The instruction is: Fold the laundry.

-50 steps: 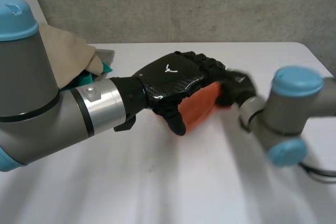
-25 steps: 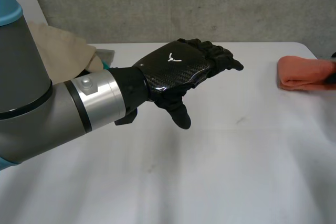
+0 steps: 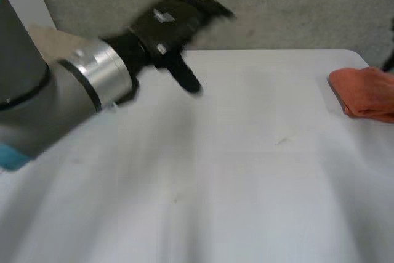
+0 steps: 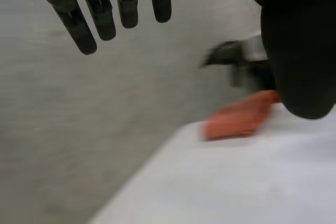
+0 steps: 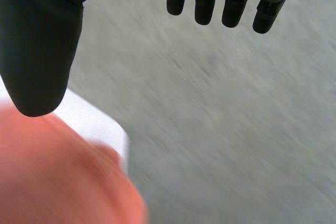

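Well apart from the folded orange cloth (image 3: 366,92), left hand (image 3: 175,20) hangs with fingers straight, spread; right hand (image 5: 39,51), near the cloth, likewise spread.

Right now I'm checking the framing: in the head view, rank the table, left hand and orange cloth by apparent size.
1. table
2. left hand, though it is raised nearer the camera, so its lead over the cloth is unsure
3. orange cloth, partly cut off at the view's edge
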Tool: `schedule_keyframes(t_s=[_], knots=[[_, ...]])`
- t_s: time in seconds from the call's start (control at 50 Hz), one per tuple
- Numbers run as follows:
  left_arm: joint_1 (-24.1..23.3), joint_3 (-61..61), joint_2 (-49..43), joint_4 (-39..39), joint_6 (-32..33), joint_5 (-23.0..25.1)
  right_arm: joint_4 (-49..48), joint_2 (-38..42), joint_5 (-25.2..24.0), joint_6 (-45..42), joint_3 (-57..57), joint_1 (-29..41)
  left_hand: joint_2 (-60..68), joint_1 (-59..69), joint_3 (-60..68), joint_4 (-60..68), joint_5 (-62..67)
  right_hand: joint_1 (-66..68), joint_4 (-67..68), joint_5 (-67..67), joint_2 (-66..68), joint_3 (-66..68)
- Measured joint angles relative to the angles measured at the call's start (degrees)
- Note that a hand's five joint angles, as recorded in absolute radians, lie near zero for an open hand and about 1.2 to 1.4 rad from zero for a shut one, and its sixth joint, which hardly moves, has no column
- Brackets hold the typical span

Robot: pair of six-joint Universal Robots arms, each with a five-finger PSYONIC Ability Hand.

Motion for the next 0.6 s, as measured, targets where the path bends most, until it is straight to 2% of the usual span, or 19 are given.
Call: schedule_keyframes(t_s=[0.06, 0.1, 0.16, 0.2, 0.32, 0.38, 0.42, 0.44, 0.5, 0.54, 0.6], knots=[[4.13, 2.84, -1.62, 3.07, -0.93, -9.49, -4.26, -8.6, -4.95, 2.64, 11.81, 2.73, 0.0, 0.0, 0.0, 0.0, 0.0, 0.0, 0.0, 0.0, 0.0, 0.0], [7.22, 4.6, -3.42, 4.3, -0.64, -14.19, -6.72, -13.6, -7.71, 3.83, 18.66, 4.3, 0.0, 0.0, 0.0, 0.0, 0.0, 0.0, 0.0, 0.0, 0.0, 0.0], [11.98, 7.06, -7.04, 5.3, 1.67, -18.83, -9.93, -20.09, -11.36, 5.25, 27.66, 6.38, 0.0, 0.0, 0.0, 0.0, 0.0, 0.0, 0.0, 0.0, 0.0, 0.0], [16.16, 9.07, -10.91, 5.77, 5.64, -21.11, -12.78, -26.33, -14.89, 5.58, 37.36, 9.03, 0.0, 0.0, 0.0, 0.0, 0.0, 0.0, 0.0, 0.0, 0.0, 0.0], [24.49, 14.77, -23.26, 9.41, 19.58, -21.78, -14.99, -36.6, -19.03, 0.57, 57.46, 15.71, 0.07, 0.18, 0.04, 0.11, 0.0, 0.0, 0.0, 0.0, 0.0, 0.0], [26.86, 17.45, -28.7, 11.66, 23.9, -21.43, -15.13, -39.21, -19.45, -2.16, 63.4, 17.58, 0.57, 1.05, 0.59, 0.74, 0.46, 0.0, 0.0, 0.0, 0.0, 0.0], [29.0, 20.61, -34.47, 13.96, 27.12, -21.11, -15.22, -41.55, -19.48, -5.64, 69.26, 19.17, 11.13, 12.74, 9.9, 10.49, 9.62, 0.0, 0.0, 0.0, 0.0, 0.0], [29.53, 21.65, -36.22, 14.61, 27.78, -21.05, -15.23, -42.22, -19.42, -6.91, 71.09, 19.54, 23.21, 25.93, 21.71, 22.44, 21.18, 0.0, 0.0, 0.0, 0.0, 0.0], [30.41, 23.91, -39.85, 15.86, 28.66, -21.12, -15.24, -43.3, -19.18, -9.33, 74.31, 19.95, 46.3, 48.34, 44.99, 46.32, 43.44, 0.0, 0.0, 0.0, 0.0, 0.0], [30.3, 24.76, -41.14, 16.69, 28.53, -21.54, -15.34, -43.83, -18.89, -10.83, 76.11, 19.89, 54.86, 52.86, 53.02, 55.42, 51.91, 0.0, 0.0, 0.0, 0.0, 0.0], [29.43, 24.66, -40.81, 17.54, 27.9, -22.42, -15.5, -44.09, -18.69, -11.52, 76.92, 19.67, 56.05, 52.86, 54.26, 56.81, 52.46, 0.0, 0.0, 0.0, 0.0, 0.0]])
